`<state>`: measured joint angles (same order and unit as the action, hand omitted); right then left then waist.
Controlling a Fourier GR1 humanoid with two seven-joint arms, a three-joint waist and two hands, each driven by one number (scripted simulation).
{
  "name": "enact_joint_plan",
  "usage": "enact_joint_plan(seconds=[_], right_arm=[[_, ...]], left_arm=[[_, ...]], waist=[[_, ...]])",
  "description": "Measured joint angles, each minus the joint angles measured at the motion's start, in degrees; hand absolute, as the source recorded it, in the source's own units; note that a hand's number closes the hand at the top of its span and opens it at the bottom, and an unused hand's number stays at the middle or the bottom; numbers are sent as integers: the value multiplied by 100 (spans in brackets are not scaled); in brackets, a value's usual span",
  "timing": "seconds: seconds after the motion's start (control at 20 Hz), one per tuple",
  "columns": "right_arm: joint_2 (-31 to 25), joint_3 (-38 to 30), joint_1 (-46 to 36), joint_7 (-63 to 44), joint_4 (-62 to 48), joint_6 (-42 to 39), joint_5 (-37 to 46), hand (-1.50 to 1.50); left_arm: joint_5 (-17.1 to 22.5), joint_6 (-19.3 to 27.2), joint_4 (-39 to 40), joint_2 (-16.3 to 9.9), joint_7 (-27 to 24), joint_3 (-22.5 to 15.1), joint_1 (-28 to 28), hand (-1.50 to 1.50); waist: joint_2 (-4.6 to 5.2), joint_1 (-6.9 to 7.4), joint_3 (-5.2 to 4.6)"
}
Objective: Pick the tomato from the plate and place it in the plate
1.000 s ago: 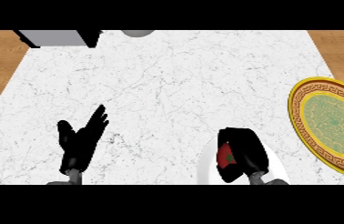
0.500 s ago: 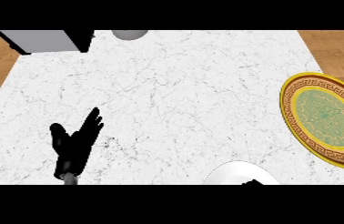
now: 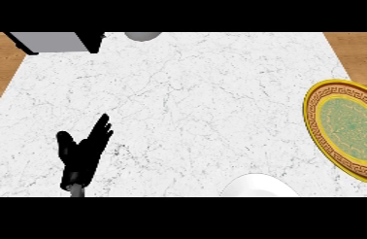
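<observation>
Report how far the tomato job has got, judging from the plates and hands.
Done: nothing shows as done; the gold-rimmed green plate at the right edge holds no tomato. In hand: cannot tell, since neither the tomato nor the right hand is in view; the left hand rests open at lower left. A white plate peeks in at the bottom. Left: setting the tomato on the green plate.

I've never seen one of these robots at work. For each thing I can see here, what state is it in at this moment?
left hand: open, fingers straight, resting low on the counter's left side.
right hand: not in view.
tomato: not in view.
gold-rimmed plate: flat at the counter's right edge, nothing visible on it.
white plate: at the lower edge, only partly visible, bare.
</observation>
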<state>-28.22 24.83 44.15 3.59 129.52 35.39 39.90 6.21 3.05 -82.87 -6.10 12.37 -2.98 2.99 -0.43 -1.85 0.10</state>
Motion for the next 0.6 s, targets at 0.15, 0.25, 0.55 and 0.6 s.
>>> enact_joint_plan(seconds=[0.15,0.25,0.55,0.6], right_arm=[[-86,-481,44,295,-3,160,-1039,150],[-108,-851,-111,489,-89,139,-1787,150],[-204,-2322,-1032,1241,-1338,-248,-3502,150],[-210,-2538,-1249,1362,-1661,-300,-3665,150]], left_arm=[[-10,-34,1,6,-27,-22,5,0],[-34,-25,-73,25,19,-72,41,0],[-71,-44,-27,20,62,-74,-81,0],[-62,-60,-30,26,85,-83,-96,0]], waist=[[8,42,3],[9,76,7],[29,145,6],[32,162,5]])
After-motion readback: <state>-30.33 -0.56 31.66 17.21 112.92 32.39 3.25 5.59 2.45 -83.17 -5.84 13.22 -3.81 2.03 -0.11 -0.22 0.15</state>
